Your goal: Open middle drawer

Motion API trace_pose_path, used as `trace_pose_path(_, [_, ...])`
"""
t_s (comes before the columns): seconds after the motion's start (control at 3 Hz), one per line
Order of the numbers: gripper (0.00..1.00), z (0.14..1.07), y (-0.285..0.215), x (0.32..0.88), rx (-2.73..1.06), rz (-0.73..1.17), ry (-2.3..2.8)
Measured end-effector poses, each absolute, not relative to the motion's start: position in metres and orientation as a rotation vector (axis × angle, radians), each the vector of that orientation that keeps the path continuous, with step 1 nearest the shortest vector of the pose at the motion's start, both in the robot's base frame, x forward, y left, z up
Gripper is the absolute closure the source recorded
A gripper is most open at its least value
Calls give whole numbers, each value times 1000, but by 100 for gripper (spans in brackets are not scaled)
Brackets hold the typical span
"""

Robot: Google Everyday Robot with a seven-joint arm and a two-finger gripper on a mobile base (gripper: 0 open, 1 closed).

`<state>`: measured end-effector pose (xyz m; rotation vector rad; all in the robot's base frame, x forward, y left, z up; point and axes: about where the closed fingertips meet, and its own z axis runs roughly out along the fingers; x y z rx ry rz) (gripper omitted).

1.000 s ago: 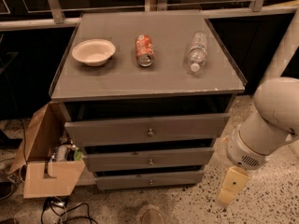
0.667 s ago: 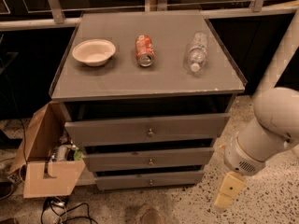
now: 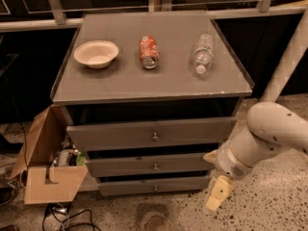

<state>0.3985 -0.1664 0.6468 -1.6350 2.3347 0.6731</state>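
Since the earlier frame the gripper [image 3: 216, 194] has swung left, in toward the right-hand end of the drawer stack, and the white arm [image 3: 269, 129] has come with it. Nothing else on or about the cabinet has shifted.

Gripper now: low at the right of the cabinet, hanging over the speckled floor [image 3: 269, 201], its pale yellowish tip level with the bottom drawer [image 3: 144, 186] and just beside that drawer's right end. Jaws: wide open.

Middle drawer [image 3: 125, 166]: grey, flat-fronted, second of three, between the taller top drawer [image 3: 120, 134] above and the bottom one. Small round metal knob [image 3: 155, 167] at its centre. A dark gap runs along above the front. Gripper lies to the right of it and a little lower, well apart from the knob. The arm's wrist crosses in front of the drawer's right end.

On the grey worktop [image 3: 144, 83], left to right: a pale bowl [image 3: 96, 53], upright; a red soda can [image 3: 148, 52] on its side; a clear plastic bottle [image 3: 202, 53] on its side, cap toward the camera. All three apart from one another.

Left of the cabinet: an open cardboard box [image 3: 53, 182] on the floor, with odds and ends inside. Dark cables [image 3: 62, 215] lie in front of it.
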Motion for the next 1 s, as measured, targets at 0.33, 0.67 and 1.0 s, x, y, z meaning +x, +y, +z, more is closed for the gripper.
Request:
trace_pose_path(0.33, [0, 642, -166, 398, -1635, 687, 2337])
trace_pose_path(0.67, [0, 619, -159, 395, -1636, 732, 2354])
trace_pose_path(1.0, [0, 573, -151, 409, -1562, 705, 2404])
